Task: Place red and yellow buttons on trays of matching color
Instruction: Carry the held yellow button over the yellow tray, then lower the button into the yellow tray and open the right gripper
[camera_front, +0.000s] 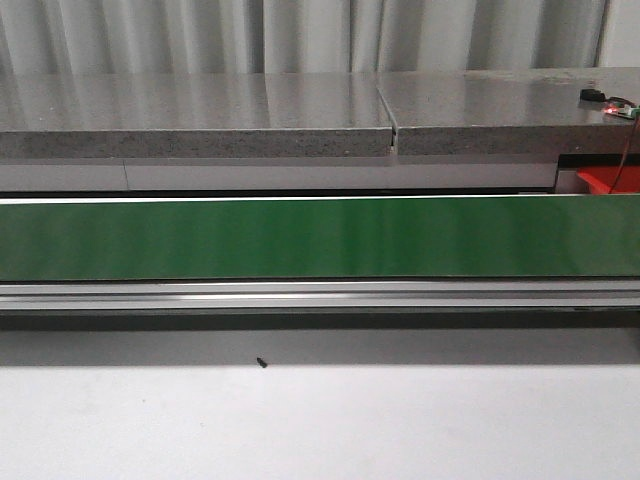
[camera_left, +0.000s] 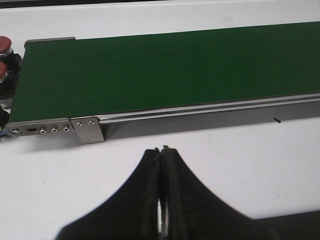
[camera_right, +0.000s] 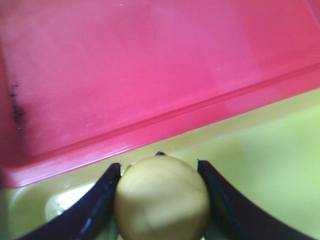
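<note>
Yellow button was cut off at 6 o'clock. Red tray showed only a corner at 3 o'clock, front view.

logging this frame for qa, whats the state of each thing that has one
left claw: shut, empty, over the white table
right claw: shut on the round yellow button, above the yellow plastic tray
red plastic tray: no button showing in the visible part
green conveyor belt: bare
two red push buttons at the belt end: untouched
</note>
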